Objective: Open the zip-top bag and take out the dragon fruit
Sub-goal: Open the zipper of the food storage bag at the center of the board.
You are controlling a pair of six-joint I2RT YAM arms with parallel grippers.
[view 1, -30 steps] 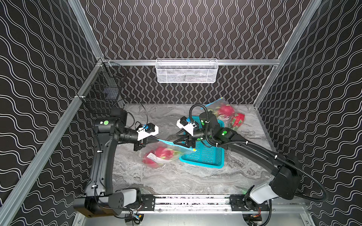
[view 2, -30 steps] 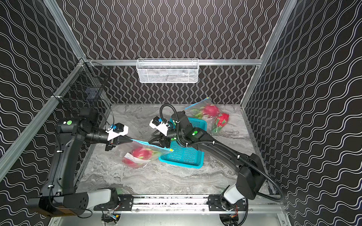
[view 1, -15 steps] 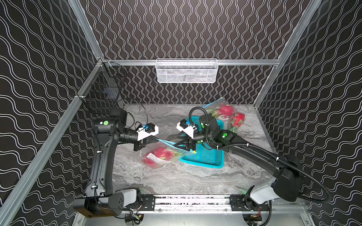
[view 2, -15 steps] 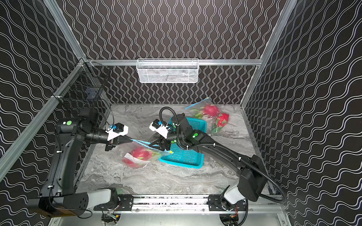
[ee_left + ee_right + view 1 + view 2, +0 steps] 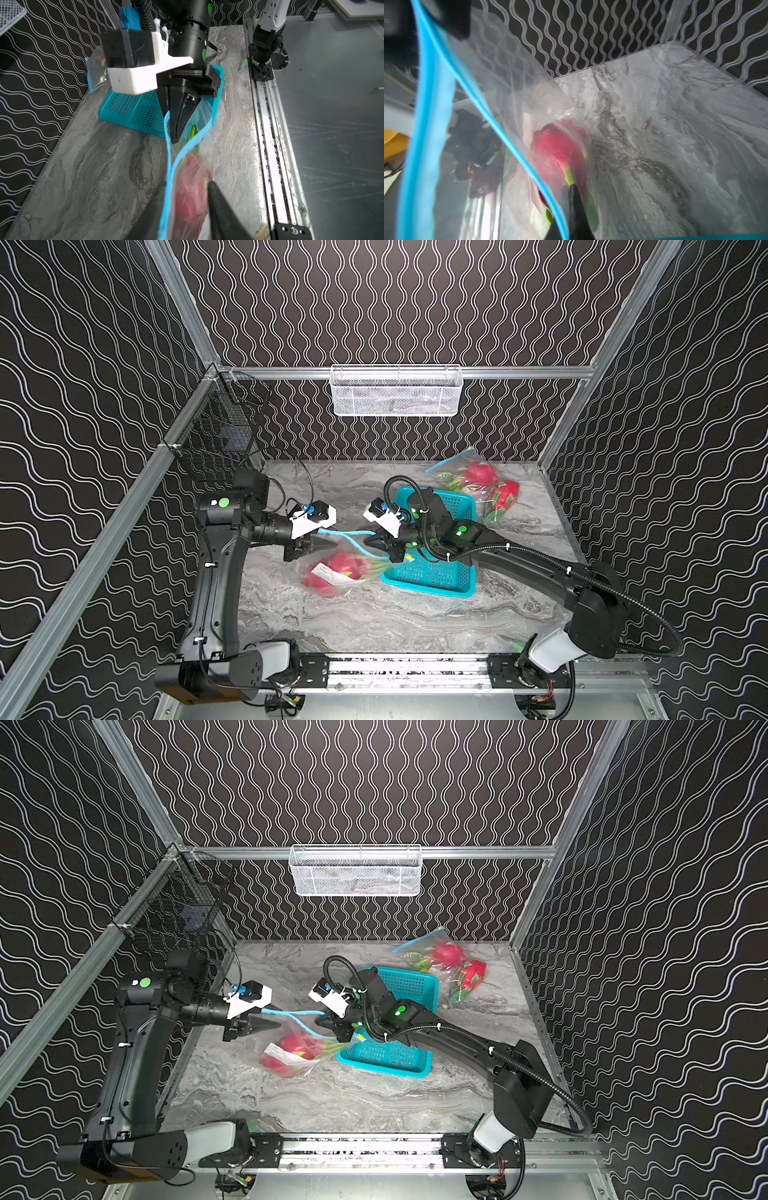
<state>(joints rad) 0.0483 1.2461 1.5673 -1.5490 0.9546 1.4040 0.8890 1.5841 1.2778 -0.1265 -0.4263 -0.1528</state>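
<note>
Since a second ago the two grippers have swapped roles: the left gripper [image 5: 328,545], which had been pinching the bag's edge taut, now has its jaws apart, and the right gripper [image 5: 371,542], which stood spread, has snapped closed. From where I stand the zip-top bag [image 5: 365,568] no longer shows one straight blue line between them. Its zip strip [image 5: 349,533] has parted into two lips, one stretched across between the grippers and the other curving down toward the teal basket [image 5: 432,578]. The left wrist view shows it best: the left fingers [image 5: 218,203] stand wide on either side of the bag, one lip running close past a finger, nothing clamped. The right gripper's fingers are pressed together at the bag's mouth. In the right wrist view the nearer lip seems to run between them, so it looks clenched on that lip, though the picture is blurred there. The dragon fruit [image 5: 343,566] is inside the bag, lying on the marble table [image 5: 374,622] just beside the basket's near corner and below the two grippers. A white label [image 5: 330,572] shows against its red skin. At the back right lies another bagged fruit [image 5: 478,475], and a white mesh basket [image 5: 395,391] hangs on the rear rail.
</note>
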